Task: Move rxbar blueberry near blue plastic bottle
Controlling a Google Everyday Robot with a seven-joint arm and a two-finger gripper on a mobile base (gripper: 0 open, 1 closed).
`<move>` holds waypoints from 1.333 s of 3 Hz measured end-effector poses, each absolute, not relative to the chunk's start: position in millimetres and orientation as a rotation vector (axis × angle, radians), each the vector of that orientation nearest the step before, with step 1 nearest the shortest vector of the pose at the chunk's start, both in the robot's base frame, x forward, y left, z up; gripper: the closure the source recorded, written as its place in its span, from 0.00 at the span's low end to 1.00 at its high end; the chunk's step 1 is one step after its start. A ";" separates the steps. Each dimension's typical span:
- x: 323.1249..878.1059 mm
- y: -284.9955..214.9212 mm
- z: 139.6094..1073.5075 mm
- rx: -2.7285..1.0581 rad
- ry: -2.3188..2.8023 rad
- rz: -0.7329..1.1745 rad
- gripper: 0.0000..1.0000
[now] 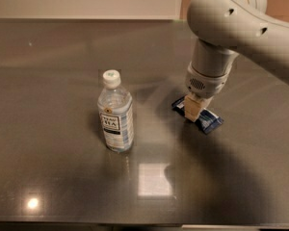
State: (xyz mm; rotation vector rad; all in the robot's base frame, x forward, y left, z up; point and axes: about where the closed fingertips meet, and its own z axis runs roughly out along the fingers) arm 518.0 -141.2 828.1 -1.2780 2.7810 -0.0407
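Note:
The rxbar blueberry [207,120], a flat dark blue wrapper, lies on the grey table [48,61] right of centre. My gripper [194,109] hangs from the white arm straight down onto the bar's left half, its pale fingers [191,108] at the wrapper. The blue plastic bottle [115,113], clear with a white cap and pale blue label, stands upright to the left of the bar, a hand's width away.
The table's far edge meets a pale wall [86,1] at the top. A bright light reflection [154,179] sits on the table in front of the bottle. The big white arm [231,23] fills the upper right.

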 end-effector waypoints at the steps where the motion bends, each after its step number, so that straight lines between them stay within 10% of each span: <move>1: 500.3 -125.2 834.7 -1.390 2.716 -0.030 1.00; 3: 459.1 -68.2 839.4 -1.723 2.529 0.030 1.00; 4: 444.9 -47.8 836.4 -1.858 2.462 0.060 0.82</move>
